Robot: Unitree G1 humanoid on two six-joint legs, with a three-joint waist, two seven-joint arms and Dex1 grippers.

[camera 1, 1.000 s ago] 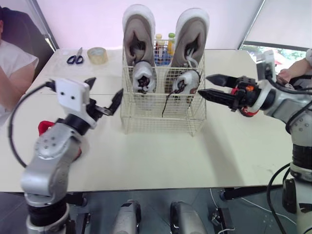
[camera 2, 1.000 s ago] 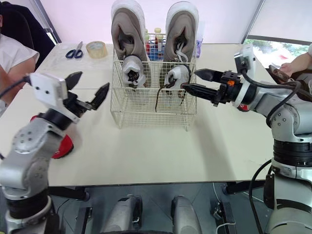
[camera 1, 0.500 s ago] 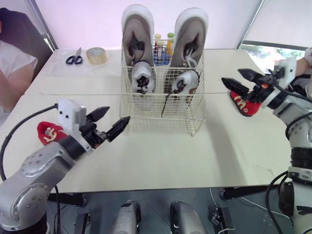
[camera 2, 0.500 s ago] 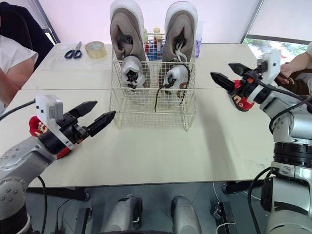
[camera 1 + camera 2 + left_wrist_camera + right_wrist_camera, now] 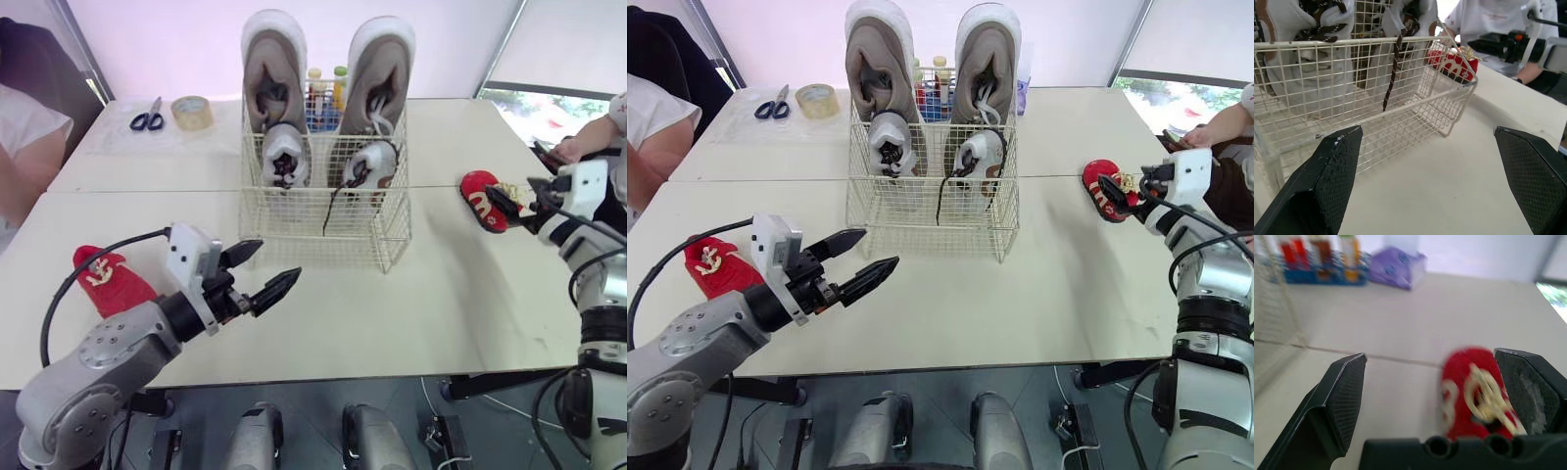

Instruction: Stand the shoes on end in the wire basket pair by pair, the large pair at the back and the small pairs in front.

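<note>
The wire basket (image 5: 323, 238) sits mid-worktop (image 5: 460, 313). The large grey pair stands on end along its back, one shoe (image 5: 274, 69) toward 11 o'clock and its mate (image 5: 383, 65) toward 1 o'clock. A small white pair stands just in front of them, each small shoe (image 5: 285, 157) (image 5: 371, 163) against a large one, and a dark lace hangs down outside the front wall. Two small red shoes lie outside on the worktop: one (image 5: 110, 279) at about 8 o'clock from the basket, well apart from it, the other (image 5: 482, 199) at 3 o'clock. The left pincer (image 5: 276, 260) hovers at 7 o'clock from the basket, near its front corner, its fingers spread wide and holding nothing. The right pincer (image 5: 1429, 355) is at the 3 o'clock red shoe, also spread wide; the shoe lies just ahead of one finger, and whether they touch cannot be told. Scissors (image 5: 148, 117) and a roll of tape (image 5: 193, 111) lie at 10 o'clock, and bottles (image 5: 328, 90) stand behind the basket.
</note>
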